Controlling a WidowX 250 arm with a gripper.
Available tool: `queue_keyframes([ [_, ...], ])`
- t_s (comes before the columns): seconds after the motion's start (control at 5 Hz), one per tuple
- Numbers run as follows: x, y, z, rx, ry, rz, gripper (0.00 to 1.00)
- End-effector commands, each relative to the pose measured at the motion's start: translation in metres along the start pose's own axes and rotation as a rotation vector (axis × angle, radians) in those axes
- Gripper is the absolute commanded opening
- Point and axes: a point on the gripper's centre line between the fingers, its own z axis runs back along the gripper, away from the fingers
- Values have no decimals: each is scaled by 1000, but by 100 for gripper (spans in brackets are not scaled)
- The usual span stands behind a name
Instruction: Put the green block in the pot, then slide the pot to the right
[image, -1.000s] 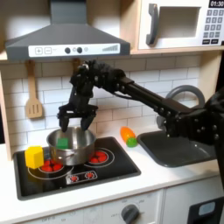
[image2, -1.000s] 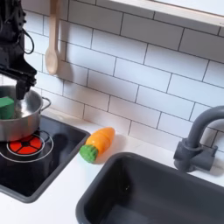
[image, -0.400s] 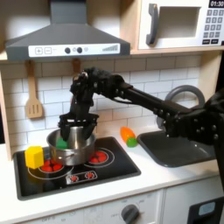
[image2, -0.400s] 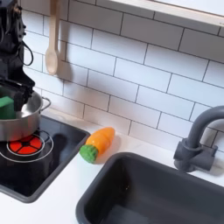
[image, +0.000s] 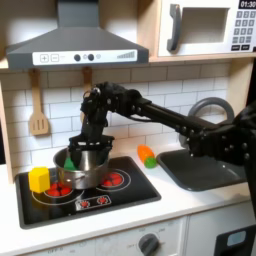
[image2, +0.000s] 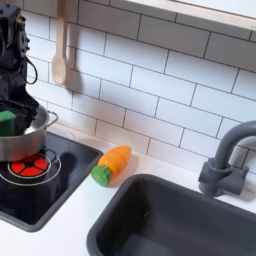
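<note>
The silver pot (image: 82, 174) stands between the toy stove's two burners, seen in both exterior views, also pot (image2: 26, 140). The green block (image: 69, 160) rests inside it against the rim on the first exterior view's left, and green block (image2: 6, 123) shows at the second exterior view's left edge. My gripper (image: 87, 146) is lowered into the pot, fingers spread and pointing down, holding nothing. In the second exterior view the gripper (image2: 22, 102) reaches below the pot's rim, to the right of the block.
A yellow block (image: 39, 179) lies left of the pot on the stove (image: 125, 192). An orange carrot toy (image: 148, 156) (image2: 111, 163) lies between stove and sink (image: 205, 165). The faucet (image2: 226, 158) rises by the sink. A wooden spatula (image: 38, 110) hangs on the tiled wall.
The gripper has dropped from above the pot down into it. The green block stays in the pot, and the pot has barely moved.
</note>
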Motion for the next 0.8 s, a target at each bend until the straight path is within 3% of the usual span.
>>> queue_keyframes([
  [0.0, -10, -13, -7, -19, 30, -32, 100],
  [0.6, -27, -44, -1, -55, 43, -111, 100],
])
